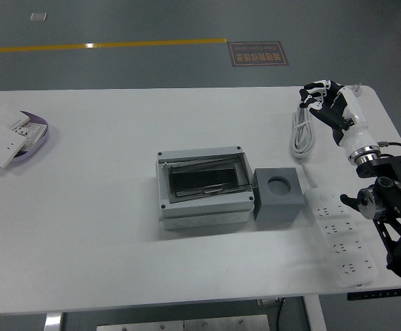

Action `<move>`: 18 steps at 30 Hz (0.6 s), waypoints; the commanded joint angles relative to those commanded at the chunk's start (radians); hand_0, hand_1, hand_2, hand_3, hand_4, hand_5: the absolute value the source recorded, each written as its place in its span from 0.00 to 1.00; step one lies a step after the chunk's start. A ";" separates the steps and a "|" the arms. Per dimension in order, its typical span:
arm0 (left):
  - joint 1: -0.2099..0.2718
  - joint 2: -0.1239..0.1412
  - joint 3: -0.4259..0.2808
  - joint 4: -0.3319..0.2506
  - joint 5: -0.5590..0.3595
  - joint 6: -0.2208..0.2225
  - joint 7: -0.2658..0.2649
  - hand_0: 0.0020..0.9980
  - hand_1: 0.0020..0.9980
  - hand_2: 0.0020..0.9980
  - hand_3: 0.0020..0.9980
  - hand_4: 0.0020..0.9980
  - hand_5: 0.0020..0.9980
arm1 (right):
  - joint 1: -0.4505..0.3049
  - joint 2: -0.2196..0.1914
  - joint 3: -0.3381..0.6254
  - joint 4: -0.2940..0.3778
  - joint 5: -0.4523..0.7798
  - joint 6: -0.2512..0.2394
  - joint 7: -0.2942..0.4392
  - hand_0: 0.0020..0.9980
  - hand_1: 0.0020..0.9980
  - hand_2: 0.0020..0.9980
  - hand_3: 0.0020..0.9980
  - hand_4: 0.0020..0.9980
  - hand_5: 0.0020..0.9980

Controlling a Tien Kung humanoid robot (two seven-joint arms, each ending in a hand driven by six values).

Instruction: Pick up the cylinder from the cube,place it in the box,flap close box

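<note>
One robot hand is in sight, the right hand (329, 103), raised over the far right corner of the white table (118, 227). Its dark fingers (315, 88) look loosely curled and grasp nothing. Below it lies a coiled white cable (302, 132) leading to a power strip (342, 234).

Mid-table sits a grey box (204, 185) with its lid partly raised over the opening. Touching its right side is a grey cube (278, 194) with a round recess (279, 183) in its top face. I cannot tell whether the cylinder is seated in that recess; only a dark circle shows.

If it is there, I judge it small, rigid and fairly light, probably smooth-sided, so it could slip. The best hold seems a fingertip pinch on whatever rim stands above the cube, lifted straight up.

At the far left a purple dish (38, 134) holds white wall plates (4, 138).
</note>
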State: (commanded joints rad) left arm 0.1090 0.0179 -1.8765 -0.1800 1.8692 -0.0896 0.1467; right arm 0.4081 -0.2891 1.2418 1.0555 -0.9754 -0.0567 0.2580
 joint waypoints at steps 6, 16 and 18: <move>-0.001 0.004 -0.004 0.000 0.006 -0.001 0.002 0.60 0.65 0.61 0.67 0.69 0.12 | 0.075 -0.014 -0.044 -0.121 0.035 0.003 0.003 0.50 0.39 0.38 0.43 0.66 0.13; -0.005 0.009 -0.001 0.000 0.006 -0.002 0.002 0.60 0.65 0.61 0.67 0.69 0.12 | 0.176 -0.021 -0.139 -0.220 0.064 0.005 0.004 0.50 0.40 0.38 0.43 0.67 0.12; -0.004 0.009 -0.005 0.000 0.009 -0.002 0.003 0.60 0.65 0.61 0.67 0.69 0.12 | 0.186 -0.022 -0.158 -0.213 0.063 0.006 0.003 0.50 0.39 0.38 0.44 0.67 0.11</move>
State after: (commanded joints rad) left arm 0.1047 0.0267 -1.8815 -0.1800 1.8782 -0.0919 0.1499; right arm 0.5944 -0.3113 1.0835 0.8422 -0.9122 -0.0502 0.2611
